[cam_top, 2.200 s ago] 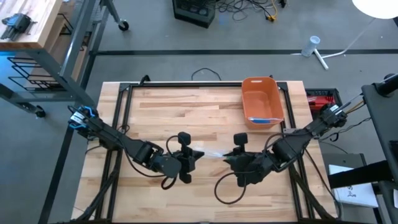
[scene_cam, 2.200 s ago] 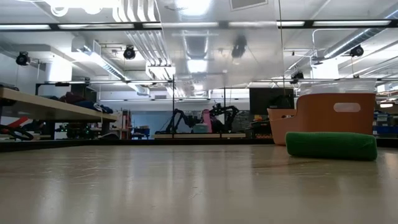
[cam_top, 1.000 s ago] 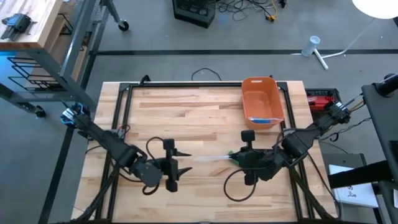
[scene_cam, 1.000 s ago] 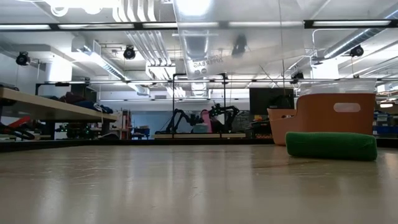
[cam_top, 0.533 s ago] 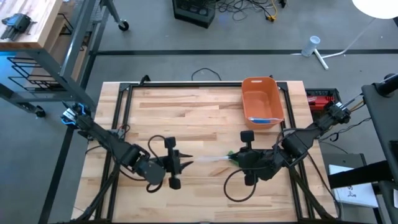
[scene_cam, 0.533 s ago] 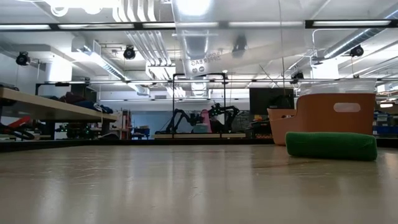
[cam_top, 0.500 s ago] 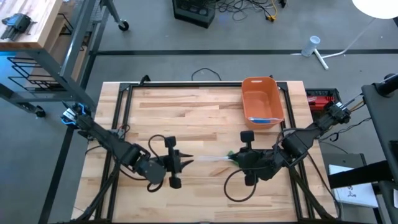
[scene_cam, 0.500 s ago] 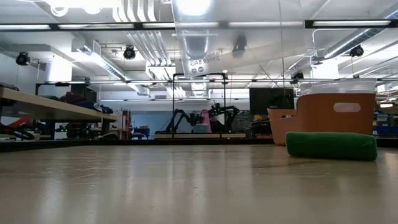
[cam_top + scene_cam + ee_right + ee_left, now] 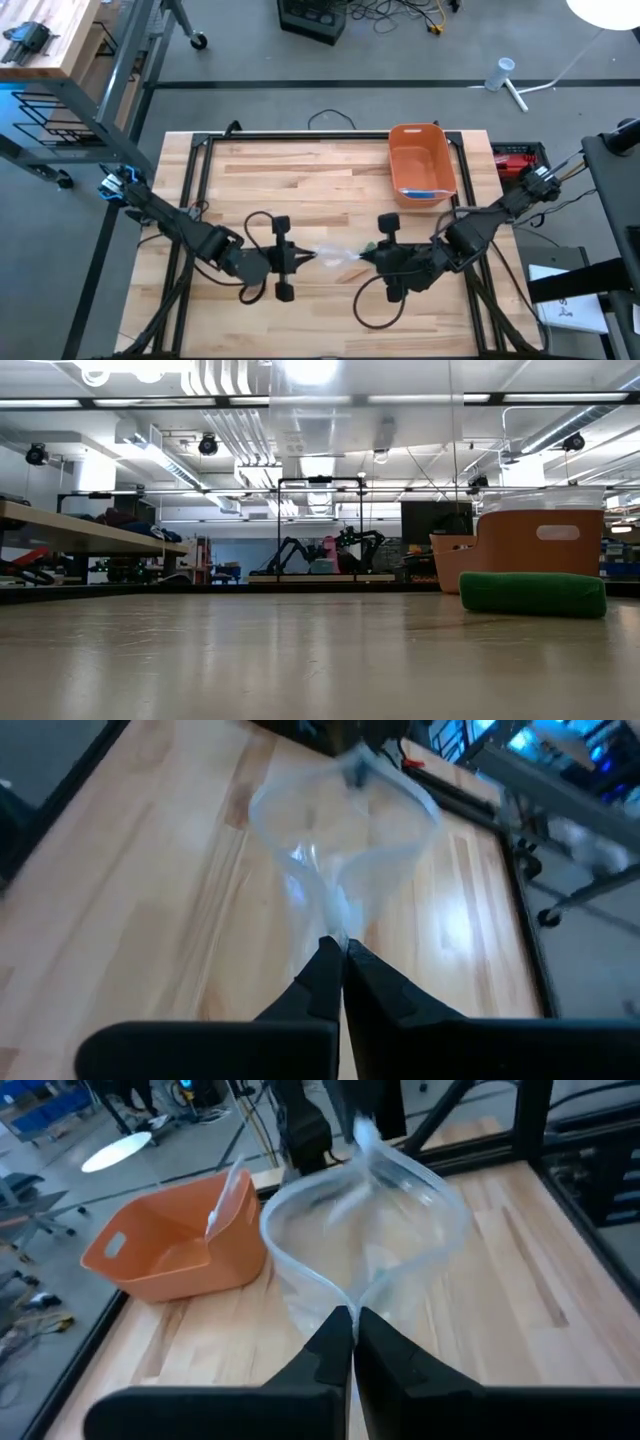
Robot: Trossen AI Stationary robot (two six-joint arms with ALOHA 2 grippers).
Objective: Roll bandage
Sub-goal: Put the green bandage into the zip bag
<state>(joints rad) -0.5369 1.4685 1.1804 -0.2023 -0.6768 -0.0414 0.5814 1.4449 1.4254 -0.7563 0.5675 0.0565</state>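
**Above the worktop's near half: clear bag stretched between both tools**

Over the worktop (image 9: 300,180), left tool (image 9: 296,261) and right tool (image 9: 366,257) face to face, each clenched on an edge of the clear plastic bag (image 9: 335,256), mouth pulled open. Green bandage roll (image 9: 532,593) lying on the wood just before the orange bin (image 9: 421,162), apart from both tools.

A grey floor (image 9: 250,60) surrounds the wooden table (image 9: 300,190). Cables (image 9: 400,15) lie on it beside a dark box (image 9: 312,18). Strip lights (image 9: 90,403) line the ceiling, and a workbench (image 9: 80,535) stands far behind.
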